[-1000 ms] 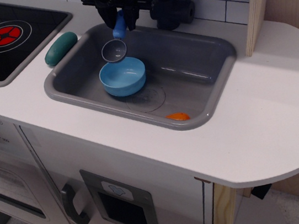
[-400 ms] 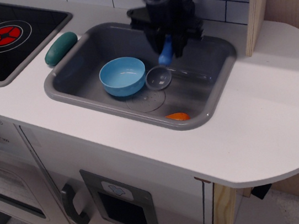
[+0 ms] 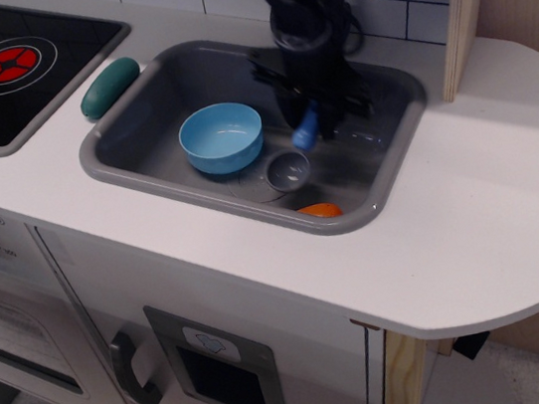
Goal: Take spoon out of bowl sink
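The light-blue bowl [image 3: 222, 137] stands empty on the left part of the grey sink [image 3: 144, 164] floor. My black gripper [image 3: 315, 120] is low inside the sink, right of the bowl, and is shut on the blue handle of the spoon [image 3: 295, 156]. The spoon hangs tilted, its dark grey scoop down and to the left, close to or touching the sink floor between the bowl and a small orange object [image 3: 320, 211]. The arm hides the far right part of the sink.
A green oblong object [image 3: 110, 87] lies on the white countertop [image 3: 472, 214] left of the sink. A black stove with red burners [image 3: 9, 64] is at the far left. A black faucet stands behind the sink. A wooden post [image 3: 463, 4] rises at the right.
The gripper carried the spoon from above the bowl's far rim to the right, then lowered it toward the sink floor right of the bowl. The bowl stayed put.
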`<action>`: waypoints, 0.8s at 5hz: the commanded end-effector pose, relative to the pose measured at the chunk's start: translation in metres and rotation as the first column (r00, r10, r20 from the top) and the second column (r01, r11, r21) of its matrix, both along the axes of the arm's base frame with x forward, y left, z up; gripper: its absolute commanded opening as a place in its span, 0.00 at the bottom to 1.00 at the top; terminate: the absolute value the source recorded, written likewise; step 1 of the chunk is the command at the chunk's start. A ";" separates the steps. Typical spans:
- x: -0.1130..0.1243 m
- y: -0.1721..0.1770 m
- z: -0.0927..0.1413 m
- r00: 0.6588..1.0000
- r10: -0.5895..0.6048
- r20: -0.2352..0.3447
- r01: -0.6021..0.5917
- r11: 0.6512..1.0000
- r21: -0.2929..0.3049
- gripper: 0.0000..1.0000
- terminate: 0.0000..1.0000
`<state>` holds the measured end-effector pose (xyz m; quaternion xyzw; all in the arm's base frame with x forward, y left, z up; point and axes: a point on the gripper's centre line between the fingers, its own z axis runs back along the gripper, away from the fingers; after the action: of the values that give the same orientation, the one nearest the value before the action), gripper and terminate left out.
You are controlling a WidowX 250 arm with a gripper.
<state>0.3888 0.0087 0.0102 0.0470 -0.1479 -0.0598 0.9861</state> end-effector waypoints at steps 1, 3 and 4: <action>0.014 -0.010 0.001 0.999 -0.038 0.008 0.038 0.999 0.030 1.00 0.00; 0.018 -0.003 0.014 0.999 -0.023 -0.040 0.023 1.000 -0.021 1.00 0.00; 0.020 0.007 0.037 0.999 0.017 -0.031 -0.019 0.997 -0.071 1.00 0.00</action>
<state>0.3959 0.0105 0.0075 0.0065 -0.0802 -0.0479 0.9956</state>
